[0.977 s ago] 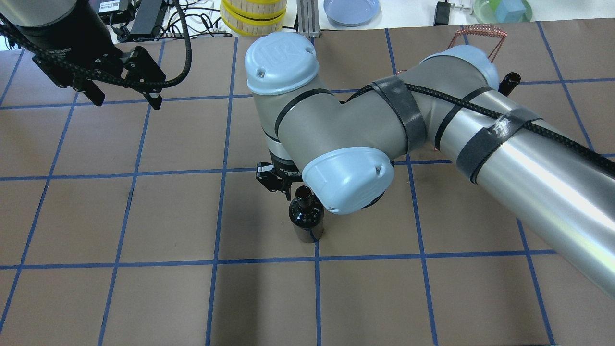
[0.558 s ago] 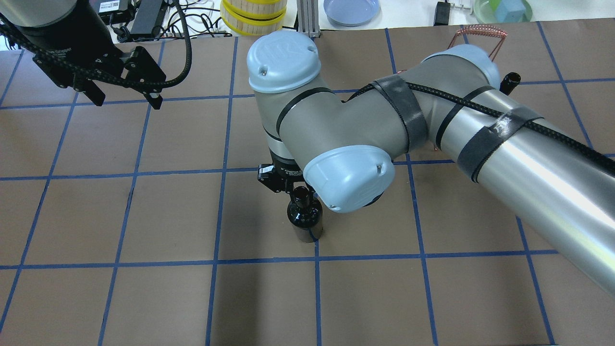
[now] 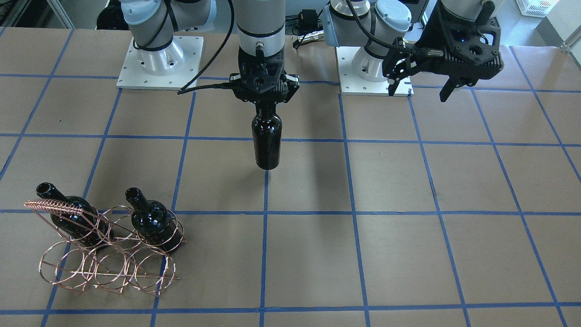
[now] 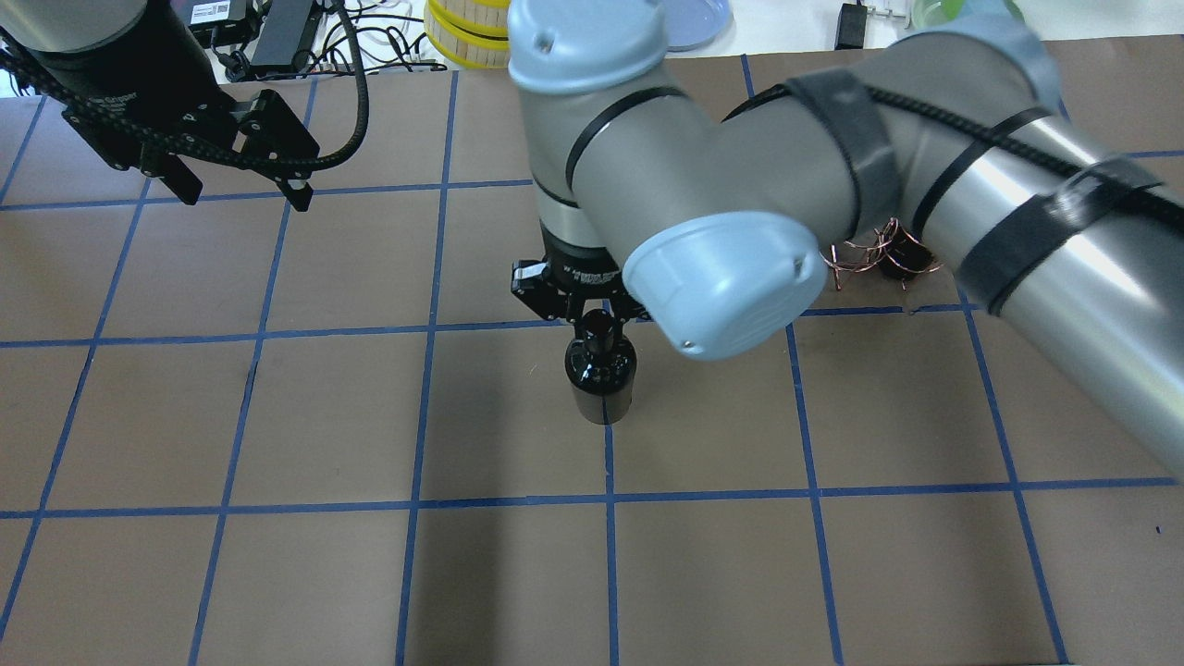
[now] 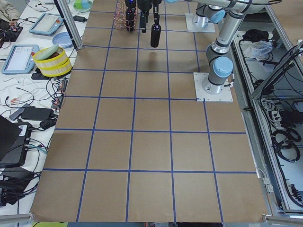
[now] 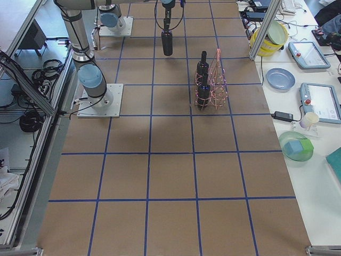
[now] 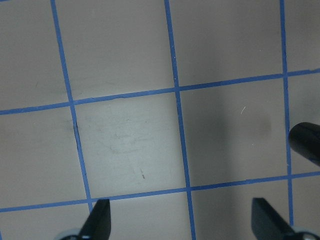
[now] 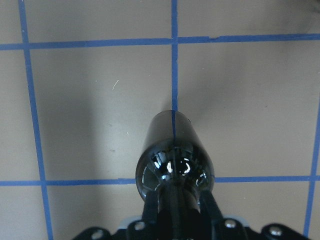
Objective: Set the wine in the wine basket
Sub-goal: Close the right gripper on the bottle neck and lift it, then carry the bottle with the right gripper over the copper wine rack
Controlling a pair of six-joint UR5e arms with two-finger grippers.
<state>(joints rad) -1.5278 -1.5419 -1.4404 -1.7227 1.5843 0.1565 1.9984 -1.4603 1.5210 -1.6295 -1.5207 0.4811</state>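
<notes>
My right gripper [image 3: 265, 103] is shut on the neck of a glossy near-black wine bottle [image 3: 266, 141] and holds it upright, clear of the table. The bottle also shows in the overhead view [image 4: 601, 370] and in the right wrist view [image 8: 174, 160]. The copper wire wine basket [image 3: 104, 261] stands toward the table's right end and holds two look-alike bottles [image 3: 75, 218] [image 3: 154, 222], necks up. In the overhead view my right arm hides most of the basket [image 4: 860, 259]. My left gripper [image 4: 245, 196] is open and empty, far to the left, above bare table.
The brown table carries a grid of blue tape lines [image 4: 421, 333]. The arm base plates [image 3: 159, 63] sit at the robot's edge. A yellow-rimmed stack [image 6: 269, 34] and a blue plate [image 6: 279, 78] lie on the side bench beyond the table.
My right gripper has closed in on the bottle's neck and risen with it, so the bottle is off the table. The left arm has not moved.
</notes>
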